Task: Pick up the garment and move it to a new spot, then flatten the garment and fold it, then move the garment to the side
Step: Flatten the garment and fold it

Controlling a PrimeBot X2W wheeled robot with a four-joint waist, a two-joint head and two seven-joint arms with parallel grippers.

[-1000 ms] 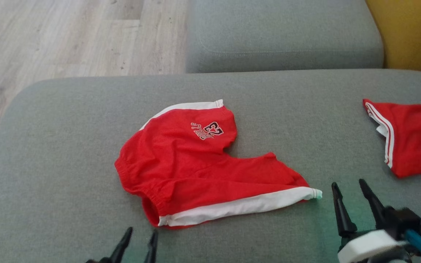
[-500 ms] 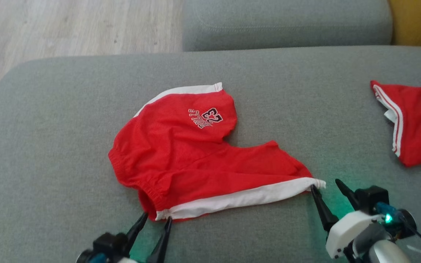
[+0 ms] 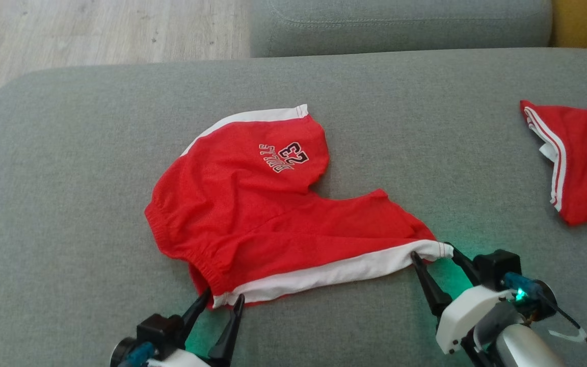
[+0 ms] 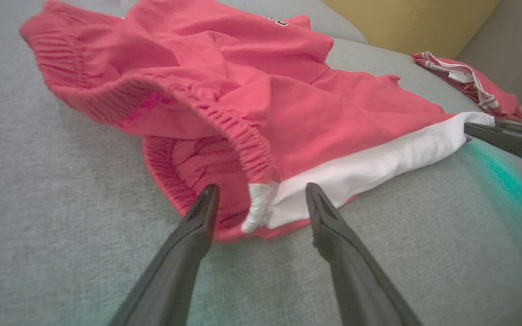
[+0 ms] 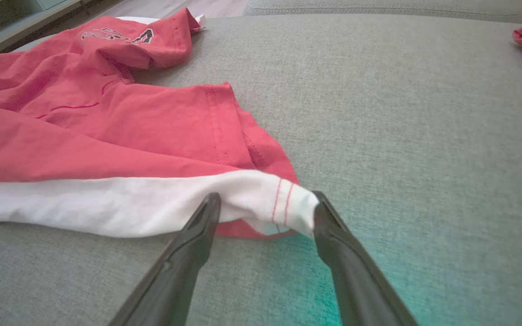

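The garment (image 3: 252, 209) is a pair of red shorts with white side stripes and a black "23" print, lying rumpled on the grey sofa cushion (image 3: 69, 153). My left gripper (image 3: 220, 302) is open at the near waistband corner (image 4: 258, 206), its fingers straddling the white stripe's end. My right gripper (image 3: 433, 252) is open too, fingers on either side of the near leg hem's white corner (image 5: 288, 203). The cloth lies between both pairs of fingers, not pinched. The right gripper's finger (image 4: 510, 138) also pokes into the left wrist view.
A second red garment with white stripes (image 3: 579, 158) lies at the cushion's right edge. Another grey cushion (image 3: 400, 25) sits behind, wooden floor (image 3: 95, 30) at the back left, and a yellow surface (image 3: 586, 23) at the back right.
Both grippers have moved down to the garment's near edge and now straddle its two near corners. The head camera has tilted down, shifting the whole picture.
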